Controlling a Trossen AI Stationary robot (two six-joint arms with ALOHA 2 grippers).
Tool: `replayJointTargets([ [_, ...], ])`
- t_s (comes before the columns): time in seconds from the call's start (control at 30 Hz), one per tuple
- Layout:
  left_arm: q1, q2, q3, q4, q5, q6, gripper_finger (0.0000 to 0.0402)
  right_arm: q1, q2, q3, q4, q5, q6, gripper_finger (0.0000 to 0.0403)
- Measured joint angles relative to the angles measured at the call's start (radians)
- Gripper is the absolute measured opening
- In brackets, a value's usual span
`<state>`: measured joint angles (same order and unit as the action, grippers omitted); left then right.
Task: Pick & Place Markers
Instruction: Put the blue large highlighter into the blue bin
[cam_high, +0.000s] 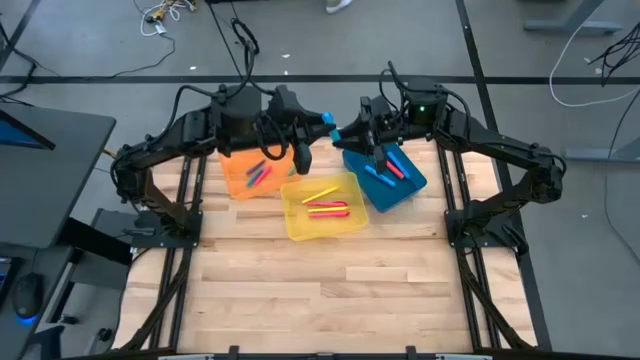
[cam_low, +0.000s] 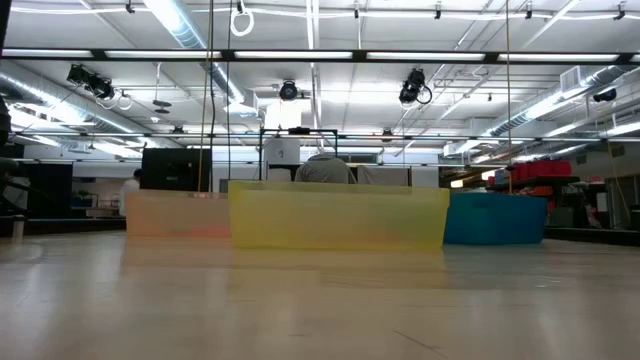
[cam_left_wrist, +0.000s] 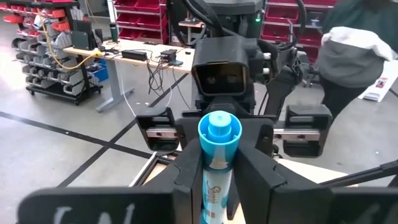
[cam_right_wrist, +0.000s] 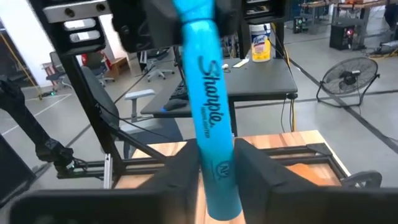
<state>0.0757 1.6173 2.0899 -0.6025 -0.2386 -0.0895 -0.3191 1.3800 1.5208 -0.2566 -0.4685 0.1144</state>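
A light-blue marker (cam_high: 329, 122) hangs steeply tilted in the air above the far bins, between my two grippers, which face each other. My left gripper (cam_high: 316, 121) is shut on one end and my right gripper (cam_high: 344, 132) on the other. Below stand an orange bin (cam_high: 255, 172), a yellow bin (cam_high: 322, 205) and a blue bin (cam_high: 385, 175), each resting on its base on the wooden table with a few markers inside. The low view shows only the bins, not the grippers. My left gripper pinches the marker's barrel (cam_left_wrist: 217, 183) between its two fingers (cam_left_wrist: 186, 180), coming level from the table's left. The marker stands across the fingers, and its round end (cam_left_wrist: 219, 130) juts up past them. It is clear of the bins. My right gripper has the marker's other end (cam_right_wrist: 219, 180) between its two fingers (cam_right_wrist: 252, 171), coming level from the table's right. The marker stands across the fingers and runs up from them toward my left gripper (cam_right_wrist: 168, 25). It hangs clear of everything below.
The three bins sit side by side at the table's far half; the near half of the wooden top (cam_high: 330, 290) is bare. Beyond the table are desks, shelves and cables, and a person (cam_left_wrist: 354, 50) stands behind the right arm.
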Motion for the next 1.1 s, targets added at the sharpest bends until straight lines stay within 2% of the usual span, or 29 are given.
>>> replayJointTargets([
  [0.1,0.0,0.0,0.0,0.001,0.004,-0.004,0.0078,0.001,0.0,0.0,-0.001,0.0,-0.016,0.0052],
  [0.27,0.0,0.0,0.0,-0.002,-0.001,0.02,0.0093,0.0,0.0,0.0,-0.013,-0.001,-0.022,0.005],
  [0.4,-0.005,0.0,0.0,-0.003,-0.015,0.076,0.0125,0.0,-0.001,0.0,-0.03,0.003,-0.018,0.005],
  [0.6,-0.008,-0.008,0.0,-0.004,-0.073,0.079,0.0187,-0.003,-0.009,0.0,-0.067,0.013,-0.019,0.005],
  [0.8,-0.015,-0.043,0.001,-0.025,-0.13,0.078,0.0223,-0.049,-0.05,0.0,-0.193,0.027,-0.046,0.005],
  [1.1,-0.03,-0.123,0.001,-0.176,-0.265,0.046,0.0221,-0.121,-0.194,0.0,-0.484,0.143,-0.089,0.005],
])
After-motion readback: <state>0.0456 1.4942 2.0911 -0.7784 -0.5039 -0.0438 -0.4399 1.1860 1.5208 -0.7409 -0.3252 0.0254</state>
